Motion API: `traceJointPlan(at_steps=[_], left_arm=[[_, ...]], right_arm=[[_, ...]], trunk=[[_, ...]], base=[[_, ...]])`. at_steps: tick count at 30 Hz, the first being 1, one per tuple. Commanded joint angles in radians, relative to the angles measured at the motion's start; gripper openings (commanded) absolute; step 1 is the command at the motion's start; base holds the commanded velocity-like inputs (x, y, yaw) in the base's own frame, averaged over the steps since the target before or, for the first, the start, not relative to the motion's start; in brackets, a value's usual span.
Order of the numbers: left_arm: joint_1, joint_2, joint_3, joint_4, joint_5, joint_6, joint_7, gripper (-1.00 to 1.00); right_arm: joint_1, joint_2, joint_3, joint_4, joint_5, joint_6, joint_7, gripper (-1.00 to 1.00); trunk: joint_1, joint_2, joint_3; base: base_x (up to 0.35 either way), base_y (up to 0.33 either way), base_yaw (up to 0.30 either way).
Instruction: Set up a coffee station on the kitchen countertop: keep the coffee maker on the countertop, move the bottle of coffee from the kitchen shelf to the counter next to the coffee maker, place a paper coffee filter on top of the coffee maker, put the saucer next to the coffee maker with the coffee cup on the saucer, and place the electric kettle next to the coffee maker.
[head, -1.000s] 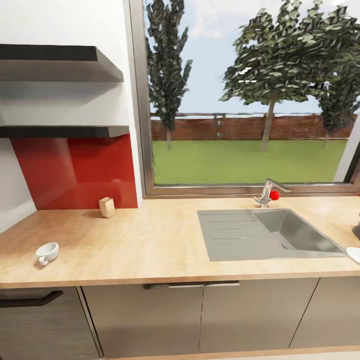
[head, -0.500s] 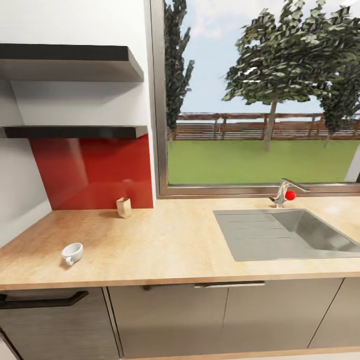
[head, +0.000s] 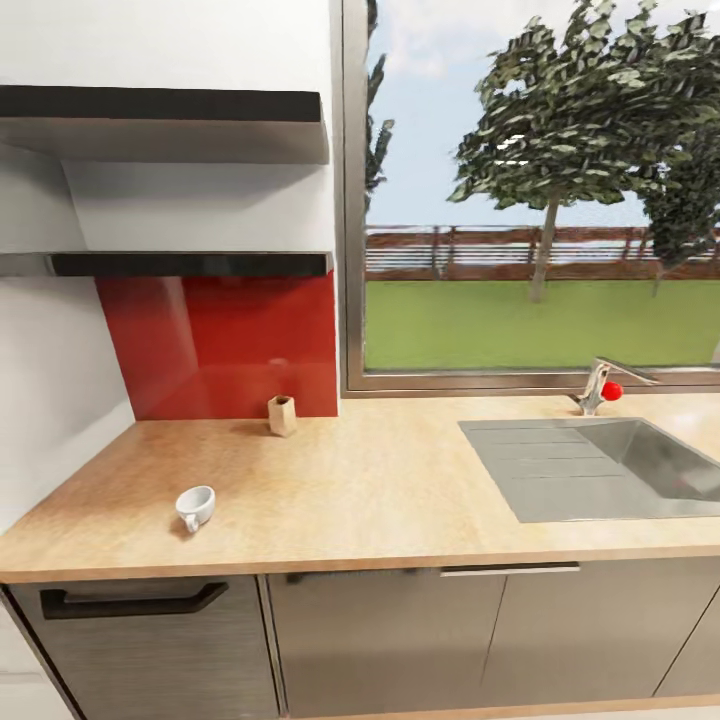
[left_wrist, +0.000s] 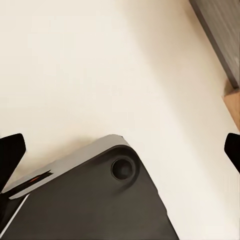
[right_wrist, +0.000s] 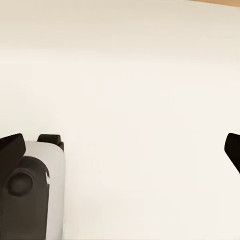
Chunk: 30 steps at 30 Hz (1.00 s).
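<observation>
My left claw (left_wrist: 120, 147) had its two dark fingertips (left_wrist: 11, 152) spread wide apart, one at each edge of the wrist picture, with nothing between them. Beyond them lay pale cream floor (left_wrist: 100, 65) and a corner of the robot's dark base (left_wrist: 90, 200) with a round fitting on it (a strip of grey cabinet front and a bit of wood showed at the far corner). My right claw (right_wrist: 120, 145) was just as wide apart and just as empty, over the same pale floor, with a grey and black part of the robot (right_wrist: 32, 190) beside one fingertip.

From the head camera I saw the counter (head: 400, 490), a long light wood top over grey cabinet fronts (head: 390, 640). The coffee cup (head: 195, 506) stood upright near the counter's front edge toward the left, well apart from everything else. A small tan block (head: 282, 415) stood at the back, against the red splashback (head: 230, 345). Two black shelves (head: 190, 264) hung on the wall above it, one over the other. To the right the steel sink (head: 600, 465) was set into the counter, with a tap (head: 597, 385) bearing a red knob behind it, below the window (head: 540, 190) looking onto grass and trees.
</observation>
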<state>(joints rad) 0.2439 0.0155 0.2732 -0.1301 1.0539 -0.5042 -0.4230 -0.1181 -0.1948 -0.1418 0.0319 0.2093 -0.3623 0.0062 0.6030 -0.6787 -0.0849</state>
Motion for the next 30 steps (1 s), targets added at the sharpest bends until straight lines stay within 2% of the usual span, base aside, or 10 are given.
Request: traceJointPlan(at_steps=[1,20,30], left_arm=[[0.0,0.0,0.0,-0.001,0.01,0.003,-0.009,1.0],[0.0,0.0,-0.002,-0.003,0.01,0.001,-0.008,1.0],[0.0,0.0,-0.002,-0.003,0.009,-0.001,-0.008,1.0]], right_arm=[[-0.002,0.0,-0.009,0.003,0.008,-0.006,0.002,1.0],[-0.002,-0.002,-0.009,0.002,0.008,-0.006,0.002,1.0],[-0.002,-0.001,-0.009,0.002,0.008,-0.006,0.001,1.0]], trunk=[[0.0,-0.001,-0.001],[0.0,-0.001,-0.001],[0.0,-0.001,-0.001]], base=[[0.0,0.346,0.0],[0.0,0.346,0.0],[-0.068,0.346,0.0]])
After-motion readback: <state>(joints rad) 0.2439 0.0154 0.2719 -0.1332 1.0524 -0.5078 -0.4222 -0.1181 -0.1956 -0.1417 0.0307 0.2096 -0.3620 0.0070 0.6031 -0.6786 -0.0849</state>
